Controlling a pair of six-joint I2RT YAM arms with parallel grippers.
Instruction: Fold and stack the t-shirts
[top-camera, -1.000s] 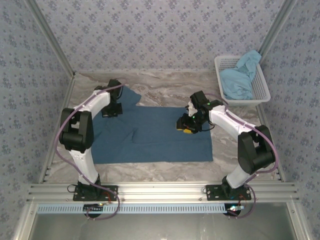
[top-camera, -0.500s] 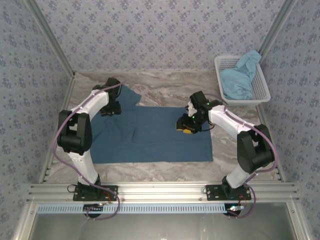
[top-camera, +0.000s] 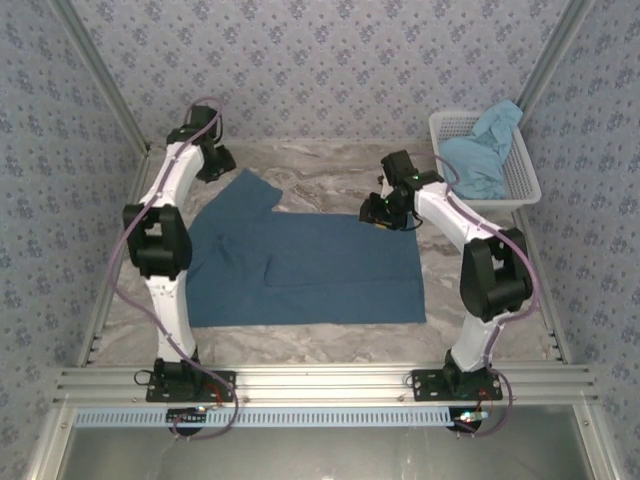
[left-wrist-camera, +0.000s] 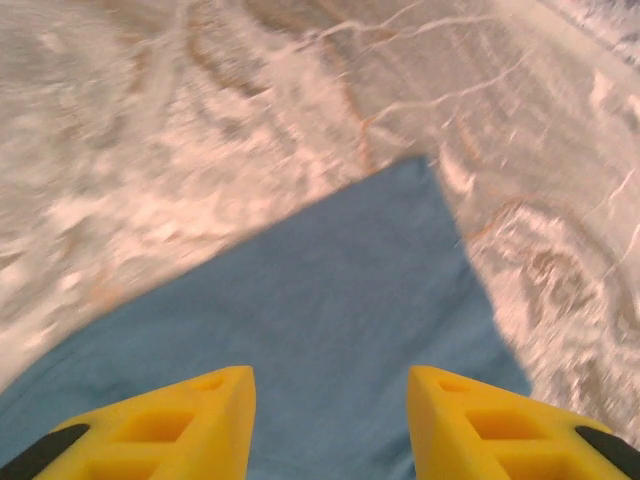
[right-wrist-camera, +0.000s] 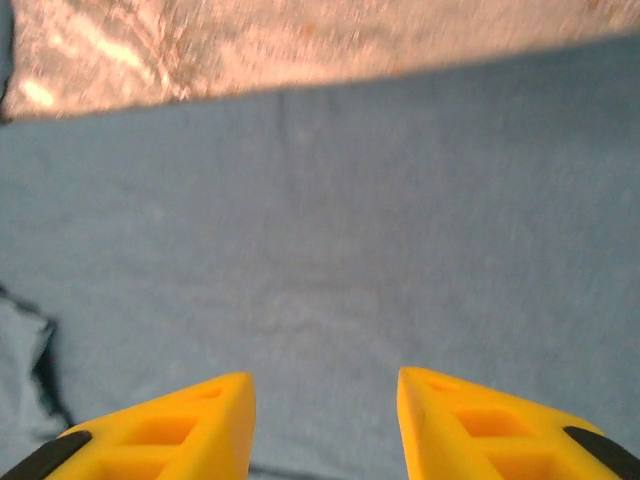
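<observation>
T-shirts are in two places in the top view. The dark teal-blue t-shirt (top-camera: 300, 270) lies spread flat in the middle of the marble table (top-camera: 330, 175), with one sleeve pointing to the far left. The light sky-blue t-shirt (top-camera: 478, 152) is crumpled in the white basket (top-camera: 526, 178) at the far right corner. The left gripper (top-camera: 212, 165) is at the far left, just beyond the sleeve tip. The right gripper (top-camera: 380, 214) is over the far edge of the dark shirt, near its right corner.

In the left wrist view, the left gripper (left-wrist-camera: 330, 420) has its yellow fingers (left-wrist-camera: 185, 425) moderately apart with nothing between them. Below is a corner of the dark teal-blue t-shirt (left-wrist-camera: 330, 290) on the table (left-wrist-camera: 200, 120).

In the right wrist view, the right gripper (right-wrist-camera: 322, 420) is likewise moderately apart and empty. It is above the dark teal-blue t-shirt (right-wrist-camera: 350, 230), whose edge meets the table (right-wrist-camera: 250, 45) at the top.
</observation>
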